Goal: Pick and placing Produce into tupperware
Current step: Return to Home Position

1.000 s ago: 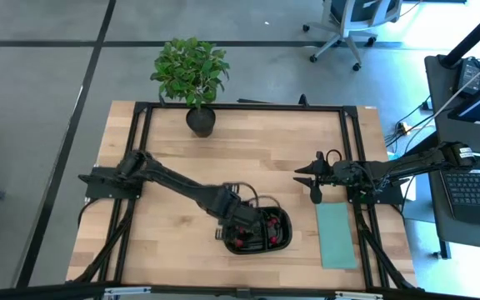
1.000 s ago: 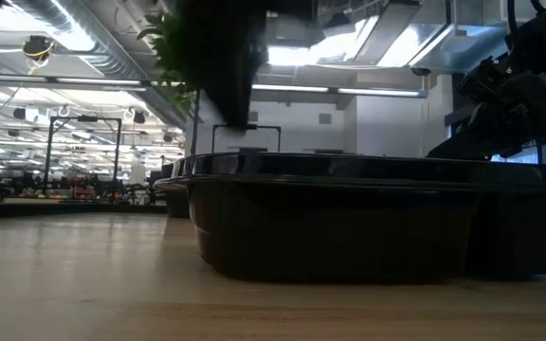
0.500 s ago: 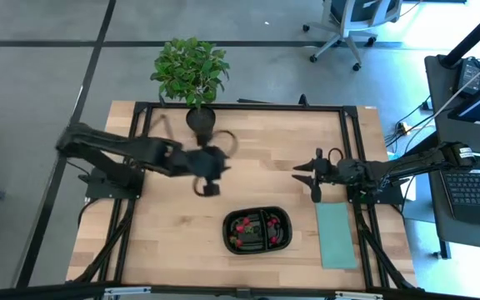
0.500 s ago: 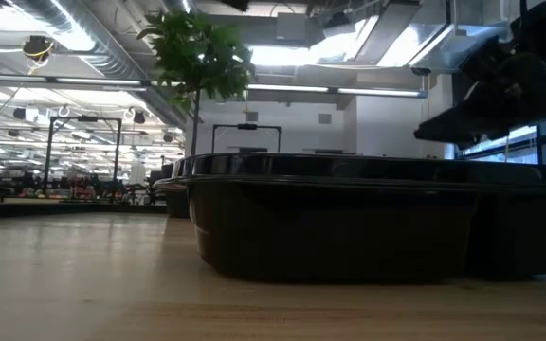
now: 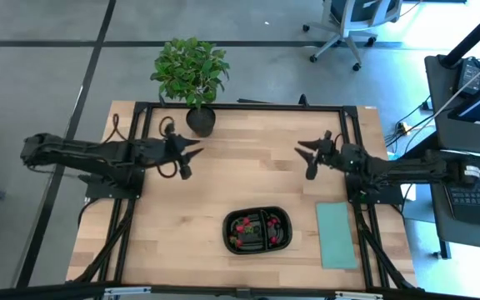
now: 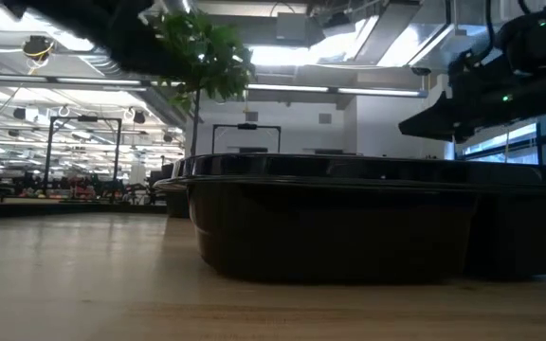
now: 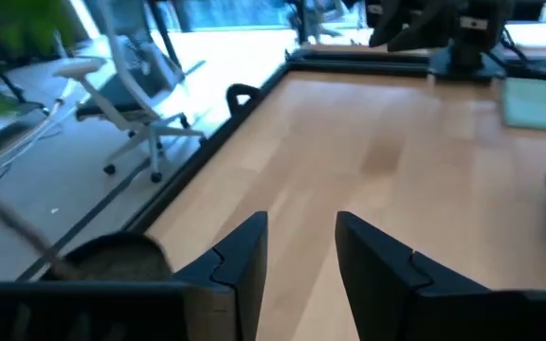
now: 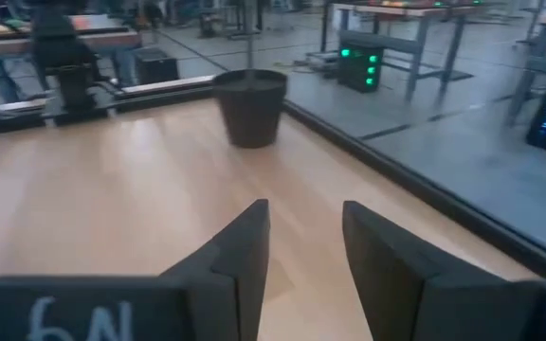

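The black oval tupperware (image 5: 257,231) rests on its base on the wooden table near the near edge; it fills the low view (image 6: 377,218). Small red berries (image 5: 242,225) lie in both of its compartments. My left gripper (image 5: 187,158) is open and empty, raised over the table's left part near the plant pot, far from the container. In its wrist view the open fingers (image 7: 297,246) point across bare wood. My right gripper (image 5: 308,158) hangs open and empty over the table's right part; its wrist view (image 8: 301,232) looks toward the pot.
A leafy potted plant (image 5: 192,75) stands in a dark pot (image 5: 200,122) at the table's far edge. A flat pale teal rectangle (image 5: 337,236) lies right of the container. A black frame borders the table. An office chair (image 5: 347,21) stands beyond.
My left gripper has risen out of the tupperware and swung away toward the table's left and far side, ending by the plant pot. The container and berries have stayed put. My right gripper has shifted slightly toward the far edge.
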Robot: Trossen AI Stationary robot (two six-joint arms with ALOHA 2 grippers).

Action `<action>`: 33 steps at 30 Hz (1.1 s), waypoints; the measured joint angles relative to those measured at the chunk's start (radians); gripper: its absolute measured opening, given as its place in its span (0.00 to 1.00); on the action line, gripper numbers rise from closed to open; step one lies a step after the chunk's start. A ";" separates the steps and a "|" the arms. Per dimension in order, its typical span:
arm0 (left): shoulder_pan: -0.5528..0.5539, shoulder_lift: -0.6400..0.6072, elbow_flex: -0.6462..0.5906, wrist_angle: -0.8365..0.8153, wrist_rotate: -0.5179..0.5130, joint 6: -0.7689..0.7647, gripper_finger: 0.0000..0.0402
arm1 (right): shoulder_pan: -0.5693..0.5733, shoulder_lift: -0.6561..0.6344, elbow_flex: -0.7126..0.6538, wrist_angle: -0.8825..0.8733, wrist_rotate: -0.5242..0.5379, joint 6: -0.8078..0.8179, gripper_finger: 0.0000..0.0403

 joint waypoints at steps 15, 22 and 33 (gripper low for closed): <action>0.121 -0.405 -0.356 0.195 0.005 0.001 0.30 | -0.254 -0.035 0.000 -0.008 -0.157 0.001 0.34; 0.123 -0.543 -0.433 0.168 0.005 -0.005 0.30 | -0.263 -0.136 0.000 -0.076 -0.157 0.002 0.34; 0.123 -0.666 -0.462 0.088 0.005 0.000 0.30 | -0.263 -0.370 0.000 -0.280 -0.156 0.004 0.34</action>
